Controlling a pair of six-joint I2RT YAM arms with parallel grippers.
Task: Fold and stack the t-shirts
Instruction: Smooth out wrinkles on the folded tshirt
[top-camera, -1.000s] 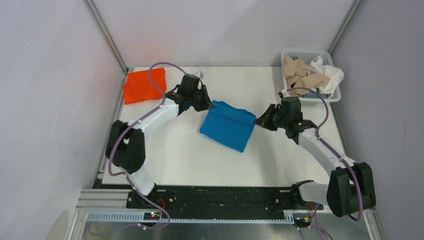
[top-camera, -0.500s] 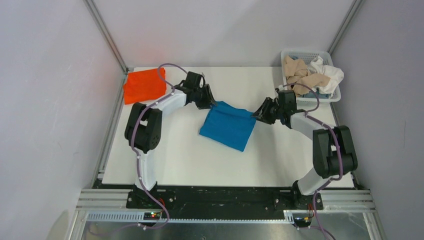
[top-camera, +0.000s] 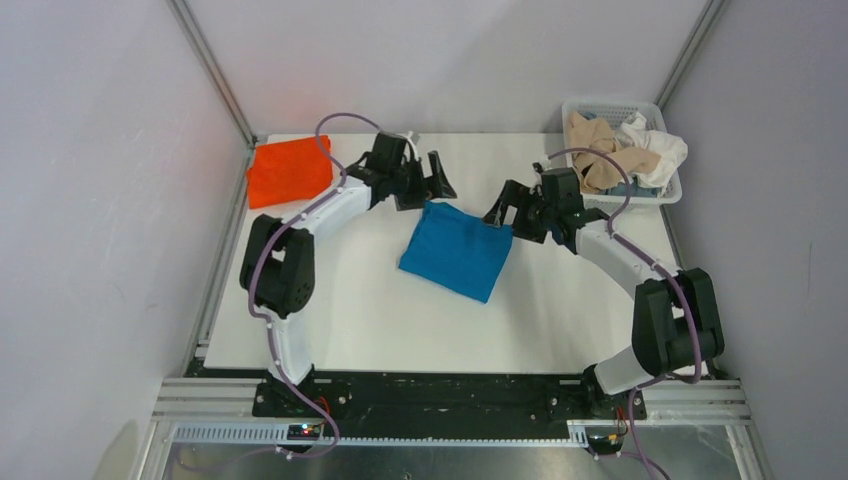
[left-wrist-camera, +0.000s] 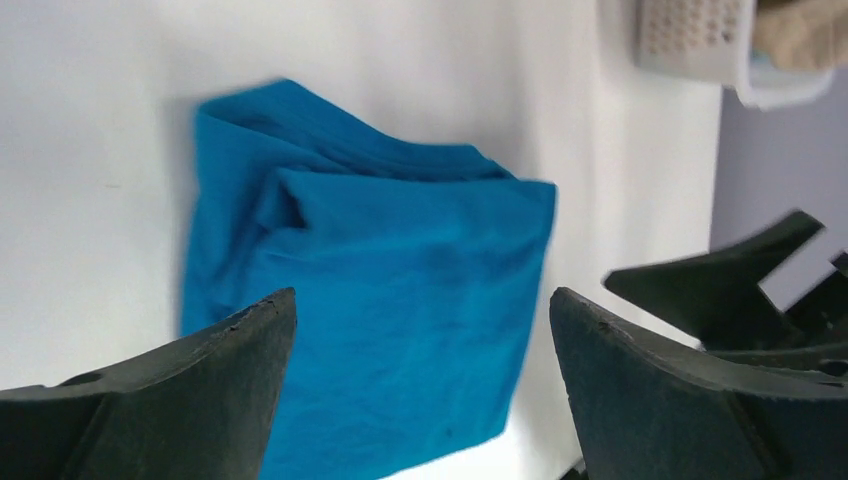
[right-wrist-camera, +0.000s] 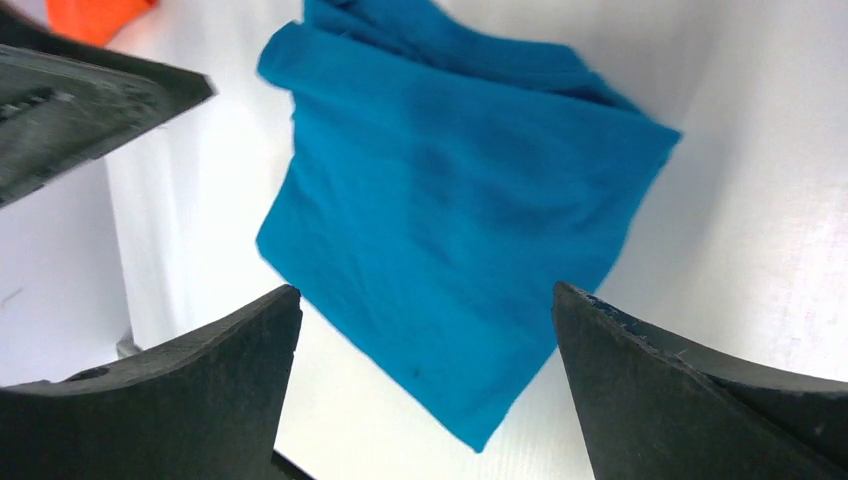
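A folded bright blue t-shirt (top-camera: 455, 250) lies flat in the middle of the white table (top-camera: 380, 320). My left gripper (top-camera: 430, 183) hovers open just off the shirt's far left corner; in its wrist view the jaws (left-wrist-camera: 422, 295) stand wide with the blue t-shirt (left-wrist-camera: 380, 230) below them. Open too, my right gripper (top-camera: 507, 208) is at the far right corner, and its wide jaws (right-wrist-camera: 426, 290) frame the same blue t-shirt (right-wrist-camera: 450, 200). Neither holds cloth. A folded orange t-shirt (top-camera: 290, 170) rests at the far left. Beige (top-camera: 600, 148) and white (top-camera: 658, 145) t-shirts lie crumpled in the basket.
The white lattice basket (top-camera: 610, 103) stands at the far right corner of the table. Metal frame posts and grey walls close in the table at the back and both sides. The arm bases sit on the black rail at the near edge.
Both grippers were shut on the blue t-shirt's far corners; they have opened, let go and drawn back a little. The shirt now lies flat and folded.
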